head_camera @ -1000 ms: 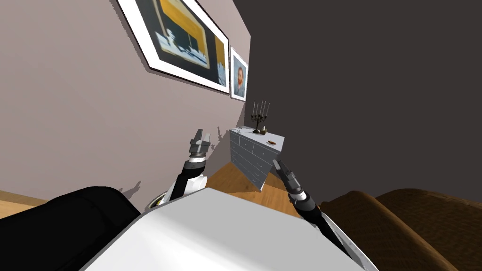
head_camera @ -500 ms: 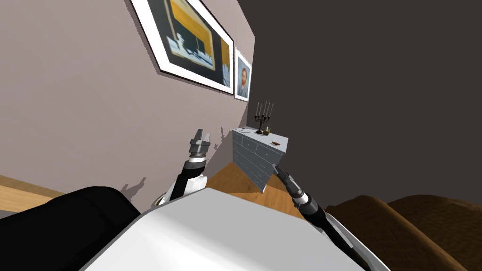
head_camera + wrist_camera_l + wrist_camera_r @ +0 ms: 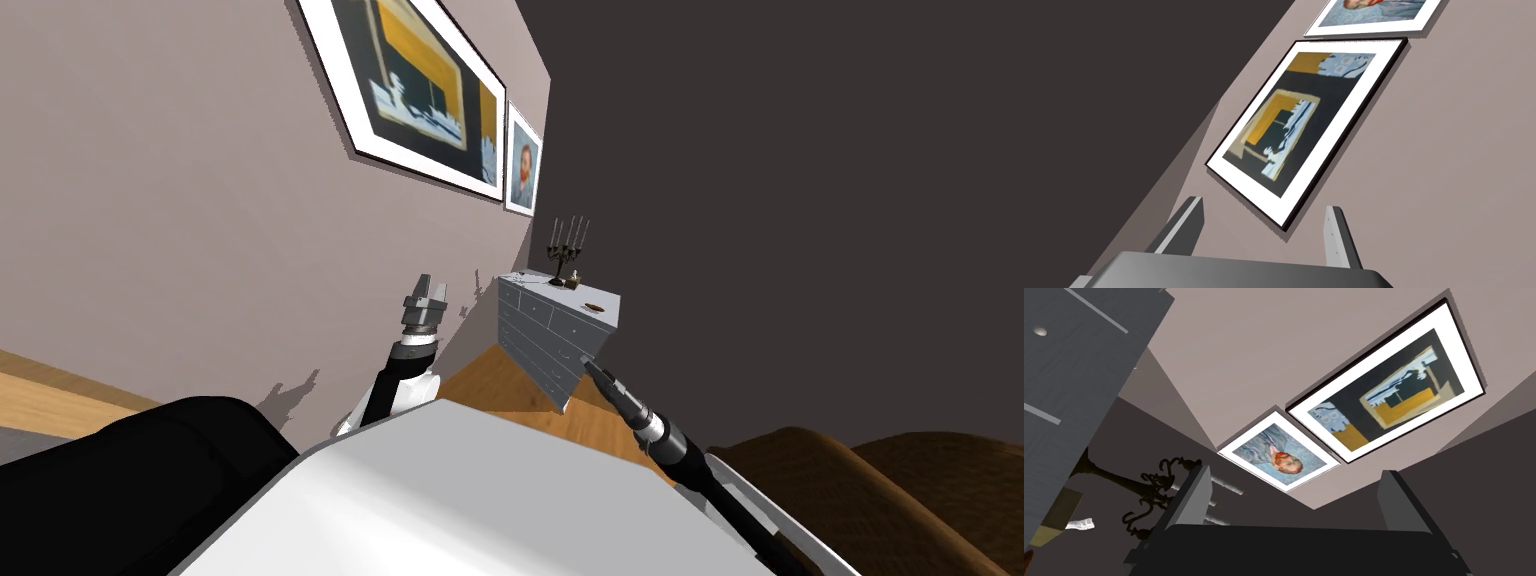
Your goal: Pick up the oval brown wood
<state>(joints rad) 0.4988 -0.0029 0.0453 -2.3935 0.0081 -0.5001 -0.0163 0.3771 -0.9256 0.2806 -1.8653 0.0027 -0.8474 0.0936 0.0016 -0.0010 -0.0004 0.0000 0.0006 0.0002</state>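
The wood (image 3: 594,306) is a small, flat, dark brown oval. It lies on the dresser (image 3: 540,340) top by the front edge, close to the corner nearest me. A candelabra (image 3: 567,250) stands behind it, apart. The drawers are shut, so I cannot see inside. Left jaws: released, raised. Right jaws: released, low beside the dresser's near corner.

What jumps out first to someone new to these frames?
The big yellow, black and blue framed painting on the wall, with a small portrait beside it. By the corner below, a grey chest of drawers carries a dark candelabra and, apart from it, the small oval brown wood. The right gripper, open, points toward the chest; the left gripper, open, is raised toward the wall.
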